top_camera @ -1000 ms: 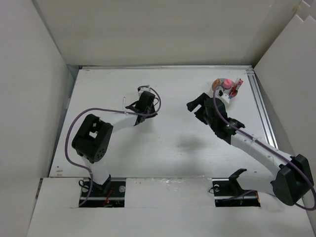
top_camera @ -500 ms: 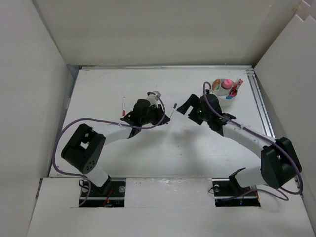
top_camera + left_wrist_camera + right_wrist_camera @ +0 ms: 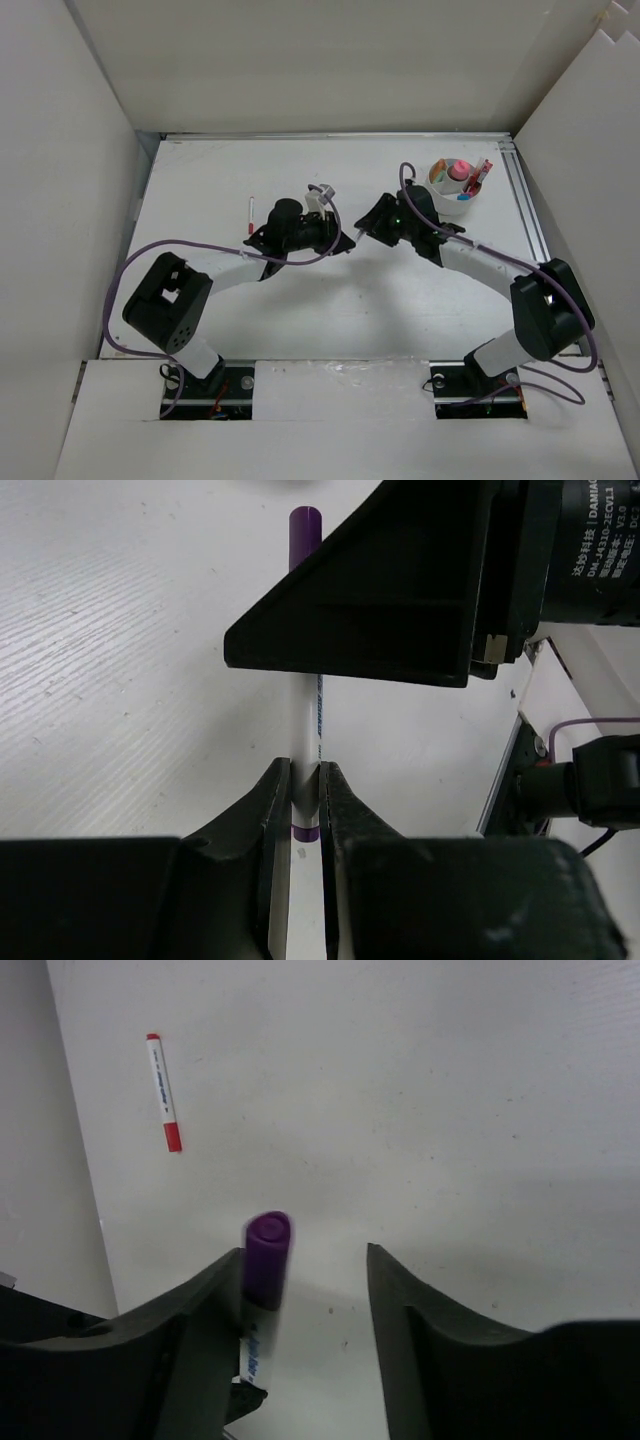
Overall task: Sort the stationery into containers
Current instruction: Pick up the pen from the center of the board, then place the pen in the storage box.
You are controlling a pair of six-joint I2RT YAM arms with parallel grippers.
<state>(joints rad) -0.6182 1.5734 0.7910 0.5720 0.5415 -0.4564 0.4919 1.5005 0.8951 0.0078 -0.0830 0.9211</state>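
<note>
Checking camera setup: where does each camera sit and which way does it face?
Top external: above, behind the robot, looking down on the table; both arms, left pincer facing right pincer, white cup far right.
Left wrist: looks along the left pincer, shut on a purple-capped marker; right pincer ahead.
Right wrist: looks down between its open jaws at the marker's cap, red-capped pen beyond.
Shared: both wrist views show the marker.
</note>
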